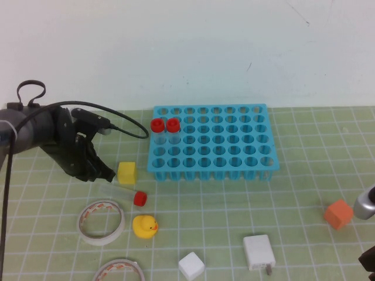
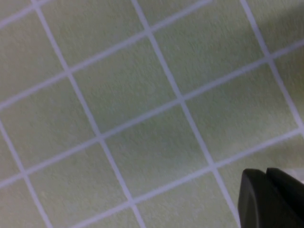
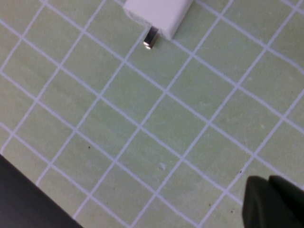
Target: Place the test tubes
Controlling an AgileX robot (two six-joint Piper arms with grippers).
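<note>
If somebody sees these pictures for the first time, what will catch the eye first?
The blue rack at mid-table stands out, with two red-capped tubes upright in its left holes. A third tube lies on the mat in front, near the shut left gripper and a yellow block. The right gripper, also shut, hangs over the mat at the table's right edge, near a white charger.

Dark grey left arm [image 1: 38, 130] is looped by black cables [image 1: 120, 122]; black left gripper [image 1: 107, 174] is seen mid-left. Black right gripper [image 3: 268, 186], silver joint [image 1: 364, 205] are seen far right.
</note>
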